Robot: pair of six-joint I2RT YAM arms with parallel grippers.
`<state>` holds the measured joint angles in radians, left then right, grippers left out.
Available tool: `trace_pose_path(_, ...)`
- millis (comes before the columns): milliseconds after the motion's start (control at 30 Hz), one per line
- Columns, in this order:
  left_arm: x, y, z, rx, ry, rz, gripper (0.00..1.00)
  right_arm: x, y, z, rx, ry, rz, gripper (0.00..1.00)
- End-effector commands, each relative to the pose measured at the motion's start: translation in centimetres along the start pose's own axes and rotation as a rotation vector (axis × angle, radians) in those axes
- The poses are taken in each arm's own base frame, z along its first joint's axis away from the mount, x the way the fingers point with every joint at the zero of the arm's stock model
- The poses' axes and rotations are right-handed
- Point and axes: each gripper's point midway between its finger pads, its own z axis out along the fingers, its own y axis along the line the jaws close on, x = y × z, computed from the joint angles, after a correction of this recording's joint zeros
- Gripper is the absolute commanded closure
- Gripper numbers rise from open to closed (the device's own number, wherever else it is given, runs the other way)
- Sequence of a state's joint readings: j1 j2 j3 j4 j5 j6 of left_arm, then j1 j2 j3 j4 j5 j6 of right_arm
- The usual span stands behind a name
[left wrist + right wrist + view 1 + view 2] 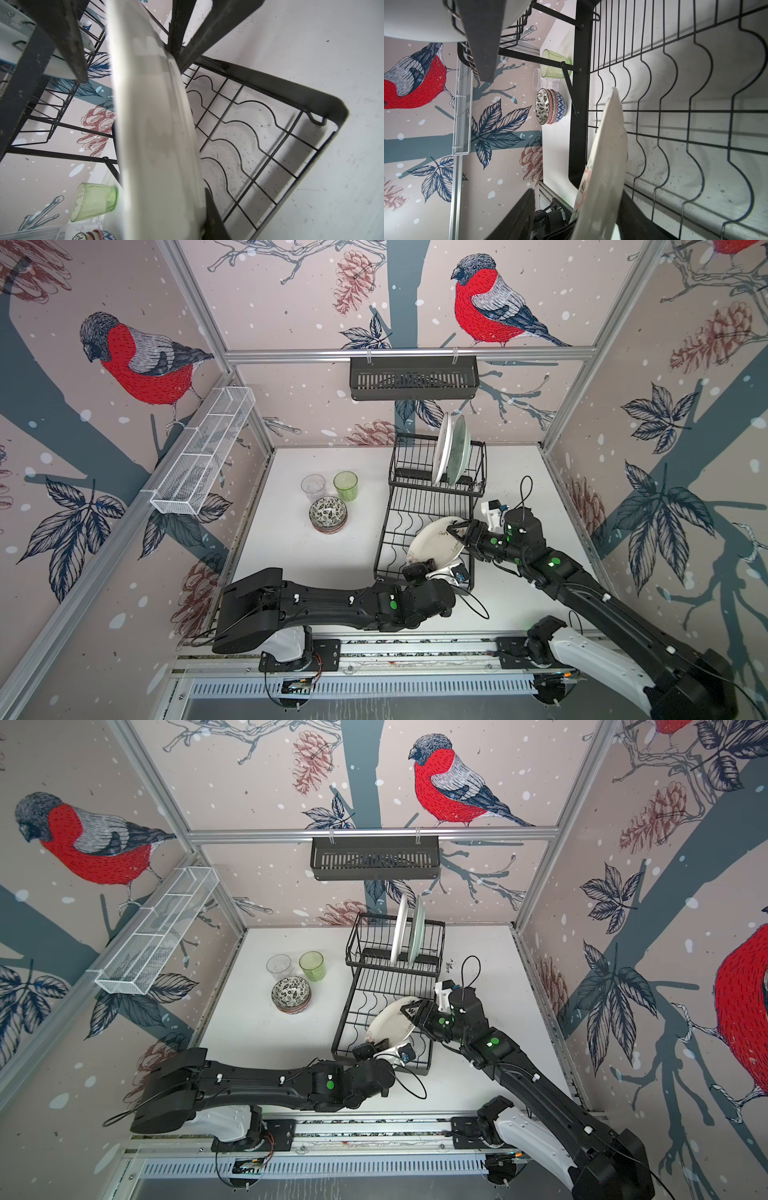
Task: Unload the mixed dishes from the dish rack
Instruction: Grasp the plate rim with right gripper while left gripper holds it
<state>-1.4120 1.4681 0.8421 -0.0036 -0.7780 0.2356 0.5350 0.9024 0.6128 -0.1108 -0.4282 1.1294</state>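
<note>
Though tilted, plate in left tool.

Two plates in the raised rear of the rack, tumblers and bowls left of it

black slotted basket hangs on the back rail, white mesh basket on the left wall.

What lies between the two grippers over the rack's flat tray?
A tilted white plate: the left gripper pinches its near edge, the right gripper straddles its far edge, jaws open. Both top views show it.
</note>
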Motion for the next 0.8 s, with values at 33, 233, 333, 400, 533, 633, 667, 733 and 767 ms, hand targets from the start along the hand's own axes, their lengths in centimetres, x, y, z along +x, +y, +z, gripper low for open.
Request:
trace_pose_path(33, -2.7, 2.0, -0.4, -0.091, -0.09, -0.088, 1.0, 0.3, 1.0, 0.2, -0.05, 0.036, -0.012, 0.37)
trace_pose_path(233, -3.4, 2.1, -0.2, -0.101, -0.113, -0.084, 1.0, 0.8, 0.8, 0.9, -0.049, 0.076, -0.007, 0.38)
trace_pose_path(333, -3.8, 2.0, -0.3, -0.092, -0.129, -0.086, 1.0, 0.9, 0.8, 1.1, -0.052, 0.088, -0.001, 0.46)
trace_pose_path(400, -3.9, 2.0, -0.3, -0.09, -0.138, -0.086, 1.0, 0.8, 0.6, 1.1, -0.046, 0.084, 0.012, 0.5)
trace_pose_path(533, -4.2, 1.9, -0.3, -0.093, -0.155, -0.084, 1.0, 0.4, 0.4, 0.9, -0.06, 0.044, 0.04, 0.65)
trace_pose_path(633, -4.1, 1.8, -0.1, -0.094, -0.16, -0.082, 1.0, 0.1, 0.3, 0.6, -0.074, 0.003, 0.058, 0.73)
trace_pose_path(667, -4.1, 1.8, 0.0, -0.095, -0.161, -0.082, 1.0, -0.1, 0.2, 0.4, -0.074, -0.014, 0.062, 0.76)
trace_pose_path(733, -4.0, 1.7, 0.1, -0.097, -0.161, -0.08, 1.0, -0.4, 0.4, 0.0, -0.083, -0.042, 0.059, 0.8)
trace_pose_path(767, -4.0, 1.7, 0.2, -0.097, -0.162, -0.078, 1.0, -0.4, 0.5, -0.2, -0.086, -0.054, 0.059, 0.82)
